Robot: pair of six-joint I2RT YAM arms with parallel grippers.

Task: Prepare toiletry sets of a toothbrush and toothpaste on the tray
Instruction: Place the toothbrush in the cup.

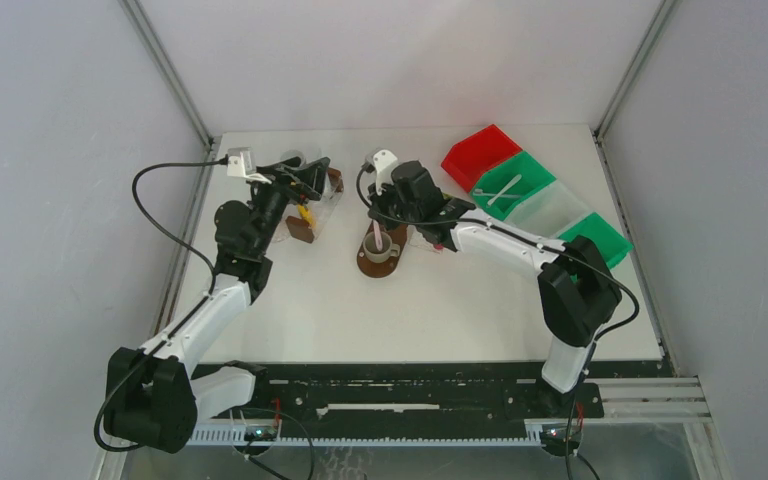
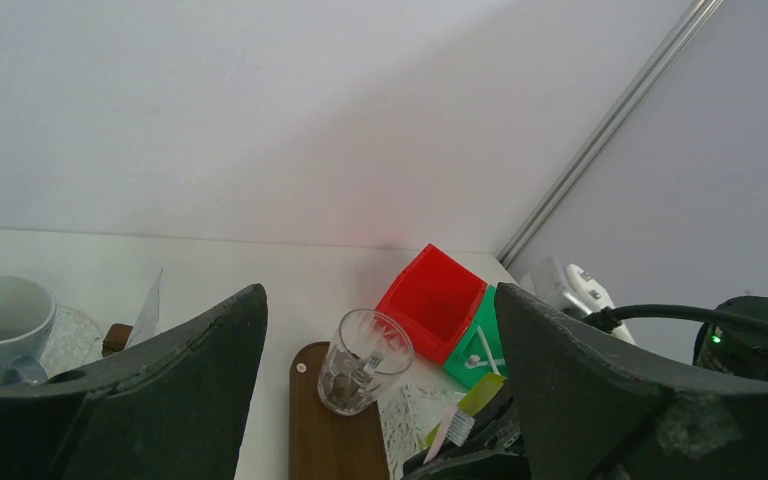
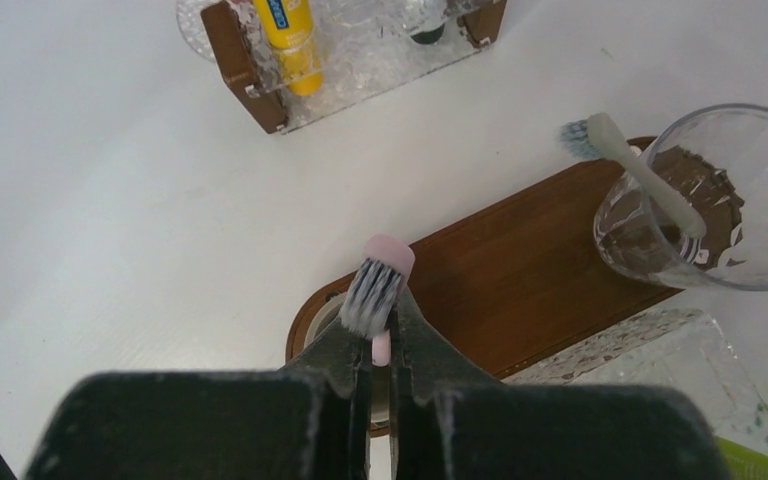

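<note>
Nearest in the right wrist view, right gripper (image 3: 381,330) is clamping a pink toothbrush (image 3: 375,285) above the tray (image 3: 520,270). Lime-green toothpaste (image 2: 482,392) is lying off-tray at four o'clock, seemingly unplaced. At two o'clock, a glass (image 3: 730,210) is holding a white toothbrush (image 3: 640,170). Left gripper (image 2: 380,300) is gaping.

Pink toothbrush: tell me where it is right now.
Right wrist view, centre: the pink toothbrush is pinched between the right fingers, over the wooden tray's rounded end, left of the glass.
</note>
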